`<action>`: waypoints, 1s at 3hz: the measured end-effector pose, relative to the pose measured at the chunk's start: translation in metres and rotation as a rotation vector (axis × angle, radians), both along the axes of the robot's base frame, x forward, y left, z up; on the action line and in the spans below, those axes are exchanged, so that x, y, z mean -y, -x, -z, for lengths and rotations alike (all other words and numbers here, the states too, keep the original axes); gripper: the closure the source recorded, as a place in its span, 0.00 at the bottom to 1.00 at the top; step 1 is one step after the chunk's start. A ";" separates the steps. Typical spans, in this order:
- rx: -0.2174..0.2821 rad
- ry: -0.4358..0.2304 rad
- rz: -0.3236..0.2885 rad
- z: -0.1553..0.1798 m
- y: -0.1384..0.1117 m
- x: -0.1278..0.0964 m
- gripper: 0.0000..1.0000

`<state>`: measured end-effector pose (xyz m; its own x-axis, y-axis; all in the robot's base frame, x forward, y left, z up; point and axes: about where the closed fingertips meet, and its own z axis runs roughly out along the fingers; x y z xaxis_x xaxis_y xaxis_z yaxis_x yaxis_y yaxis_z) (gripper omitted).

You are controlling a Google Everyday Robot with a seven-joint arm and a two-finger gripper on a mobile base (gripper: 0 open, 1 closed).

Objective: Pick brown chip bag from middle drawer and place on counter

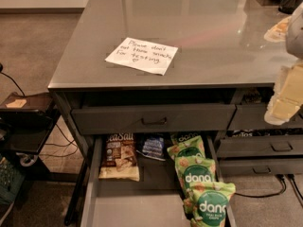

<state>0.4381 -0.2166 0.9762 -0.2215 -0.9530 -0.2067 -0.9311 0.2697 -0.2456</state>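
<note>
Your gripper [285,100] hangs by the counter's [213,27] right edge; it stands fully open. The brown chip bag [119,159] lies back-left in the middle drawer [132,209], its top tucked under the upper drawer [154,119]. Reaching in, you could strike that front.

Middle drawer [128,207] stands open. Its near floor is bare and reachable from above. Far end crowded: brown chip bag [119,157] at far left, blue packet [152,146] just beside it, green bags [196,174] in a row down the right side. Upper drawer front [154,118] hides the bag tops. Worktop [189,32] mostly bare, with a paper note [142,56] near its front edge. Claw [286,100] hangs at the right edge, by the worktop's near right corner.
</note>
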 end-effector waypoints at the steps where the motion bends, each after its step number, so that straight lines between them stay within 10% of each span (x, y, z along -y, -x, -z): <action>1: 0.000 0.000 0.000 0.000 0.000 0.000 0.00; 3: 0.026 -0.141 0.012 0.052 0.006 -0.035 0.00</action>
<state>0.4320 -0.1816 0.9246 -0.2255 -0.9115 -0.3441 -0.9215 0.3141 -0.2283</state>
